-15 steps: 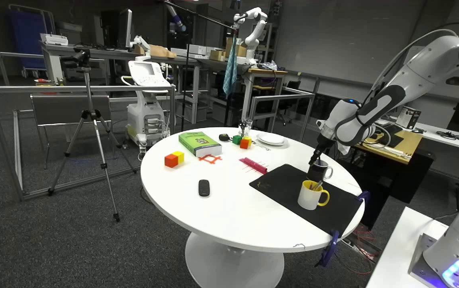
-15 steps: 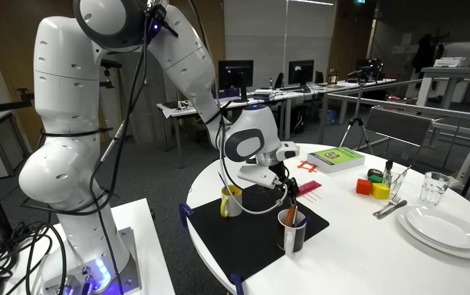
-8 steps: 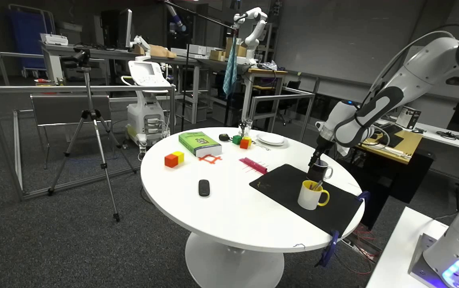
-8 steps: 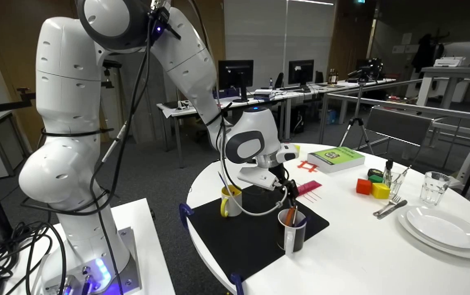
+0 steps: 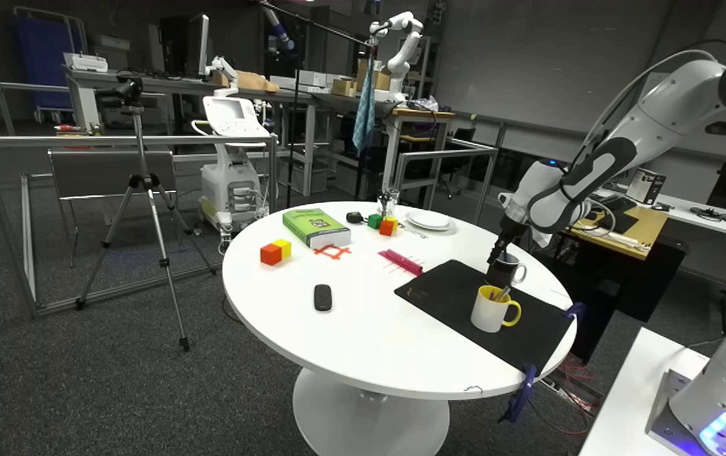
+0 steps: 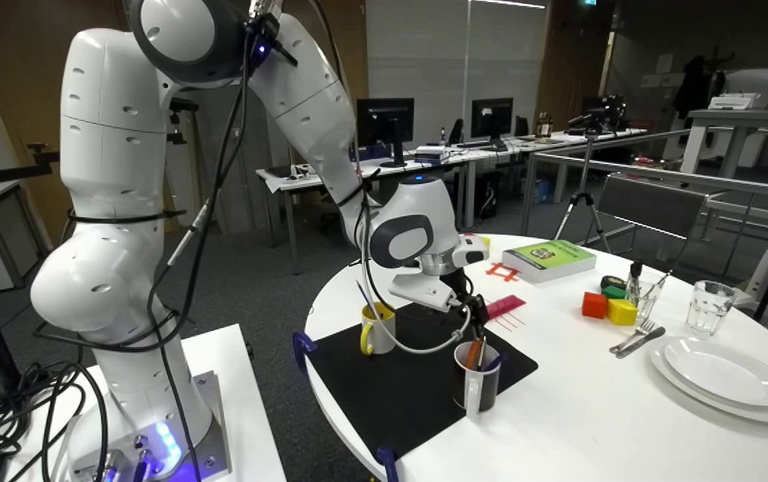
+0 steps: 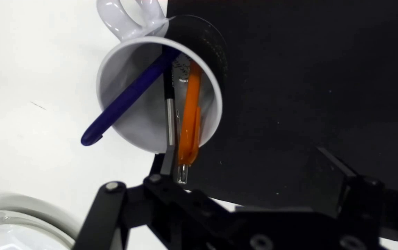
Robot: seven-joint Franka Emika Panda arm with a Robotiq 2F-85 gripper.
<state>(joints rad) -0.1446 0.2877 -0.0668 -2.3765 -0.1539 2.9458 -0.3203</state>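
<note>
I have the gripper (image 7: 245,156) poised at the dark mug (image 7: 140,128), its jaws wide apart and nothing held. The dark mug stands upright at the edge of the black mat (image 6: 390,388); in an exterior view it sits near, to the right of the white mug (image 6: 379,343). In it lean the orange pen (image 7: 189,118), the silver pen (image 7: 170,107) and the blue pen (image 7: 132,94). In the wrist view the orange pen's top lies between the jaws, close by the left finger (image 7: 168,161), and the silver pen's top meets that finger in line of sight; I can't tell whether either touches. What bothers me is how off-centre this is: closing here could shove the orange pen askew before the right finger (image 7: 337,161) reaches it, or snag the silver pen too. Dropping lower could land the left finger on the silver pen, and that push, I judge, might tip the dark mug or slide it off the black mat
</note>
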